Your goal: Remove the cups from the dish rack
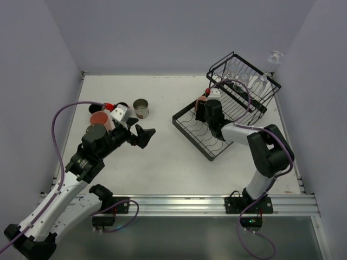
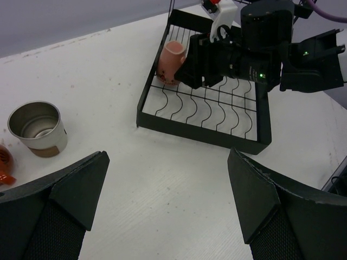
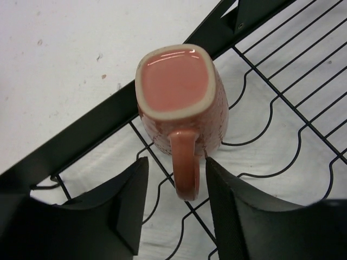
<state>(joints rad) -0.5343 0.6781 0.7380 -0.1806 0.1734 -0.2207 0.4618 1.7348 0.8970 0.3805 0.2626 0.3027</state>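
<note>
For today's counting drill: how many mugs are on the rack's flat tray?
1: the pink mug, upside down against the tray's rim, handle between the right jaws. More may be hidden.

Mug (image 3: 181, 103) in dish rack (image 2: 203, 134) corner; metal cup (image 2: 37, 130) left of it, on table (image 2: 162, 189).

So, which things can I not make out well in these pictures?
1. Pink mug: top view, mostly hidden under the right gripper.
2. Clear glasses: top view, faint behind the basket wires; count unsure.
3. Orange cup: left wrist view, cut by the left edge.
</note>
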